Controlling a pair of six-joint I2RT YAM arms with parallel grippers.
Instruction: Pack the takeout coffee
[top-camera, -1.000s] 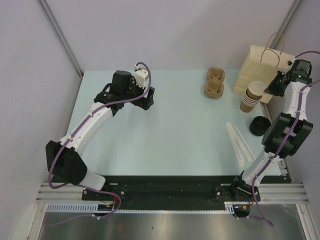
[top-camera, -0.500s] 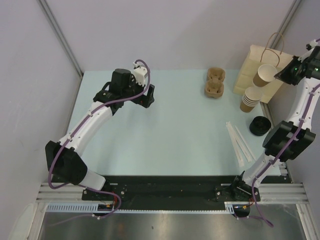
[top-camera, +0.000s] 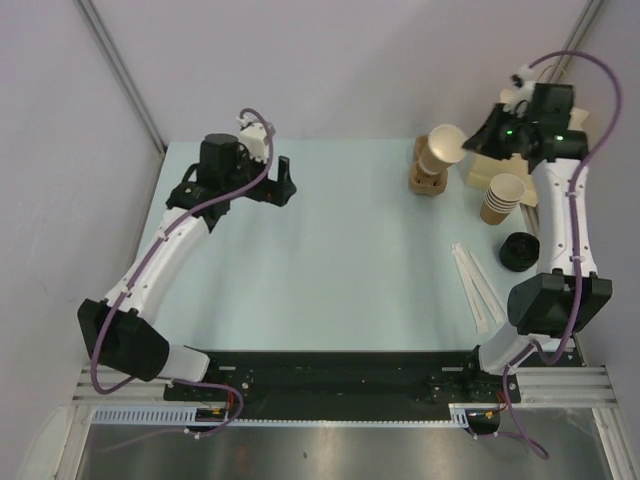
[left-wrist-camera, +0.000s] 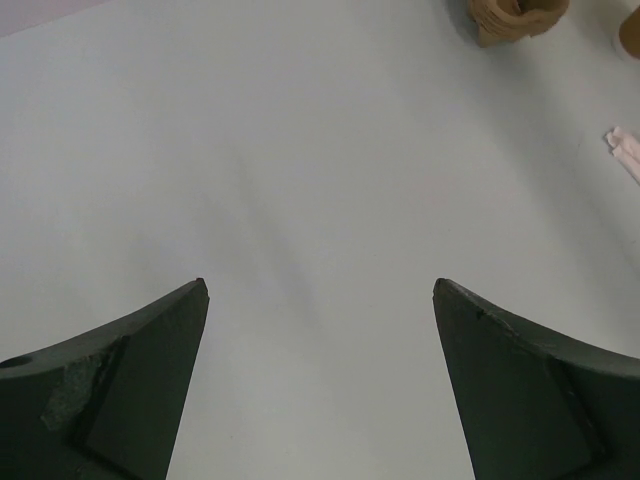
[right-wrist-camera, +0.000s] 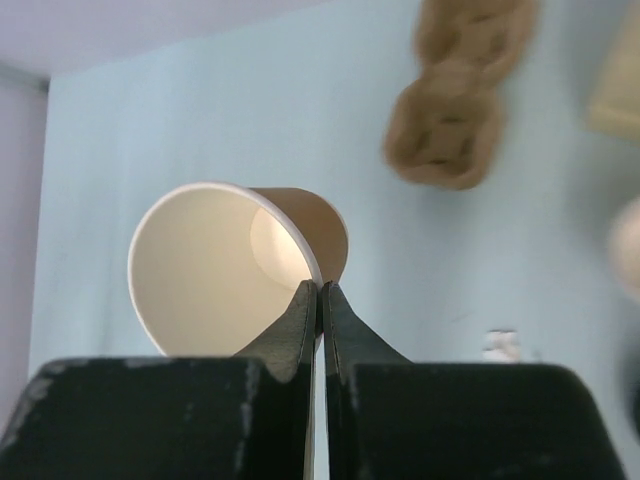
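The takeout coffee cup (right-wrist-camera: 215, 265) is pinched at its rim by the right gripper (right-wrist-camera: 320, 292), both fingers shut on the wall. I see it tipped sideways in the air near the brown pulp carrier (top-camera: 428, 178), with the stack of cups (top-camera: 503, 195) farther right. My left gripper (left-wrist-camera: 320, 287) hangs spread wide over the table (left-wrist-camera: 320, 150), holding nothing.

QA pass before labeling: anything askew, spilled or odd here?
Only the cup: the right gripper pinches one side of its rim, so it hangs tipped sideways, mouth toward the wrist camera. It looks empty, and nothing is spilled. The cup stack stands upright and the straws lie flat.
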